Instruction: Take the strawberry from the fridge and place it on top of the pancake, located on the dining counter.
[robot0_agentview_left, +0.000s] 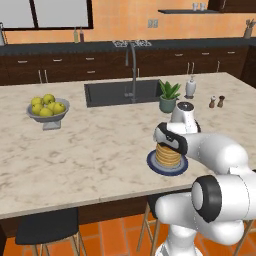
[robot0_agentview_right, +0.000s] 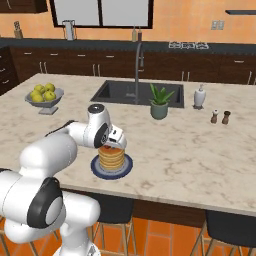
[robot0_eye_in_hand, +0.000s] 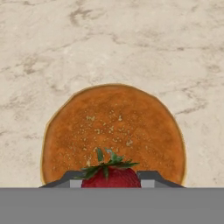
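Observation:
My gripper (robot0_eye_in_hand: 111, 181) is shut on the strawberry (robot0_eye_in_hand: 111, 176), a small dark-red fruit with green leaves, just above the pancake (robot0_eye_in_hand: 113, 127). The golden-brown stack (robot0_agentview_left: 167, 156) sits on a blue-grey plate (robot0_agentview_left: 151, 163) near the front edge of the dining counter (robot0_agentview_left: 100, 150). In the right base view the gripper (robot0_agentview_right: 110, 145) hovers over the stack (robot0_agentview_right: 111, 159), with the strawberry (robot0_agentview_right: 106, 148) showing red at its top edge. I cannot tell whether the fruit touches the pancake. The fridge is out of view.
A grey bowl of yellow-green fruit (robot0_agentview_left: 47, 109) stands at the counter's left. The sink (robot0_agentview_left: 122, 92) with its tall faucet (robot0_agentview_left: 133, 70), a potted plant (robot0_agentview_left: 169, 97), a soap bottle (robot0_agentview_left: 190, 87) and two shakers (robot0_agentview_left: 216, 102) lie behind. Stools (robot0_agentview_left: 47, 227) stand below the front edge.

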